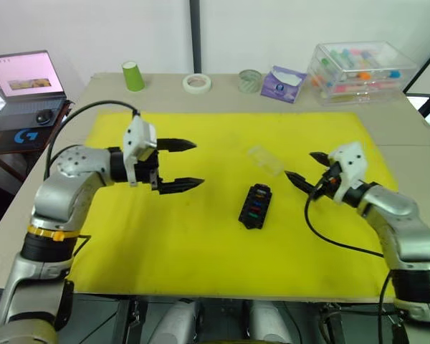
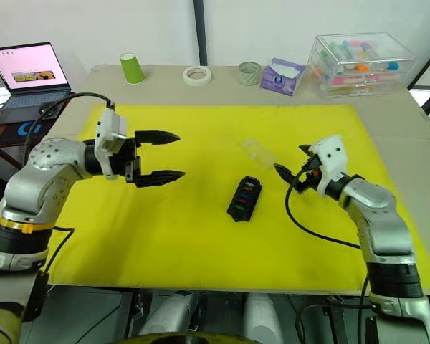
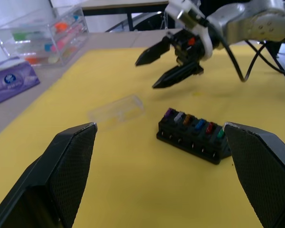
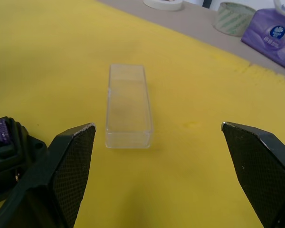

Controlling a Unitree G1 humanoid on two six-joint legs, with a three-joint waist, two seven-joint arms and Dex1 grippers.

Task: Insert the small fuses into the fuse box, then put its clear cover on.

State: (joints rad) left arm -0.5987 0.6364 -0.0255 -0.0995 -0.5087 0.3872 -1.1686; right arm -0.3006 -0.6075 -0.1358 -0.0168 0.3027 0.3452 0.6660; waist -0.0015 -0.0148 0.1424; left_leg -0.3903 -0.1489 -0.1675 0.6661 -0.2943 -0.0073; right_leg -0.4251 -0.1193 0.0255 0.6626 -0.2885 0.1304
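Observation:
The black fuse box (image 1: 256, 206) lies in the middle of the yellow mat (image 1: 201, 244), with several small fuses (image 3: 194, 124) of different colours seated in a row in its slots. The clear cover (image 4: 128, 105) lies on the mat just behind and right of the box, apart from it, its hollow side down. My left gripper (image 1: 180, 165) hovers open to the left of the box, holding nothing. My right gripper (image 1: 308, 168) is open to the right of the cover, pointing at it, with a gap between them.
Along the back of the table stand a green cup (image 1: 133, 75), a tape roll (image 1: 197, 83), a second tape roll (image 1: 250, 80), a purple tissue pack (image 1: 282, 84) and a large clear storage box (image 1: 360, 72). A laptop (image 1: 27, 84) sits on a side table at far left.

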